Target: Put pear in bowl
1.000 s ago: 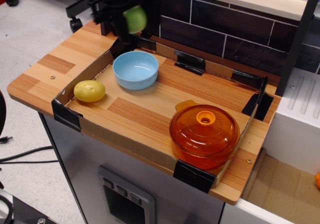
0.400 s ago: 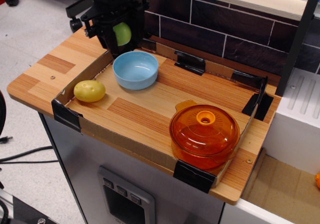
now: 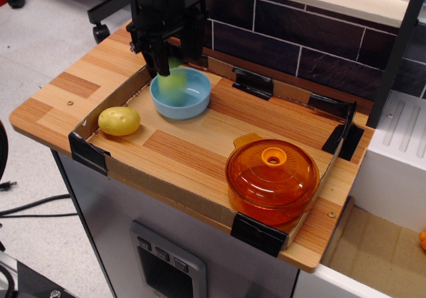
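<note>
Pear [image 3: 174, 84] blurred over bowl [image 3: 193, 102]; pincer [image 3: 174, 58] vertical directly above.

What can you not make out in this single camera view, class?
- Pear: motion-blurred over the bowl; whether held or released is unclear.
- Gripper: dark against its own body; how the jaws stand is unreadable.
- Arm: cut off by the top edge.
- Orange pot: contents hidden by the tinted lid.

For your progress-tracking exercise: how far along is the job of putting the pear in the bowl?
Done: the pear is off the table, brought over the bowl. In hand: it shows as a green blur just below the gripper, apparently dropping into the bowl. Left: the pear settling and the arm pulling away.
</note>
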Controlling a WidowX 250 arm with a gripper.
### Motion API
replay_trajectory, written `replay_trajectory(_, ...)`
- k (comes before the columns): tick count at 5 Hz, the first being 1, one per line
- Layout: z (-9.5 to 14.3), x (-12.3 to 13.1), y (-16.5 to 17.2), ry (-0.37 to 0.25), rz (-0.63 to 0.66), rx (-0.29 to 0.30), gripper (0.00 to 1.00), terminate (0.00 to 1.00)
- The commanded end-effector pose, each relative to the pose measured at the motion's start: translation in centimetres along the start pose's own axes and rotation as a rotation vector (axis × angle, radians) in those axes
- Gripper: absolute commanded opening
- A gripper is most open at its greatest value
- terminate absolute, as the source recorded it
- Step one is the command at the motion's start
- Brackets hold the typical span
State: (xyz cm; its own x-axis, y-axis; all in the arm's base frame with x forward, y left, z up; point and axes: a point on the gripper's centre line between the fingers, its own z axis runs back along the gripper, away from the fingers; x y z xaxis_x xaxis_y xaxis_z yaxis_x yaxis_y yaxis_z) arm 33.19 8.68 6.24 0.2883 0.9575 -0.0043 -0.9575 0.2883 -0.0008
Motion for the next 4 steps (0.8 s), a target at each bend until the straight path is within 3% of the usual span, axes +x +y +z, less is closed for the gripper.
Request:
replay_trajectory(1,2.2,-0.5,-0.3,-0.021,-0.084,-0.032,1.00,0.00)
replay_trajectory(2,4.8,-1.2,-0.4,-0.015,-0.093,-0.065,1.00,0.00)
replay_trajectory(4,4.8,-1.2,-0.4,-0.015,-0.093,-0.065,1.00,0.00)
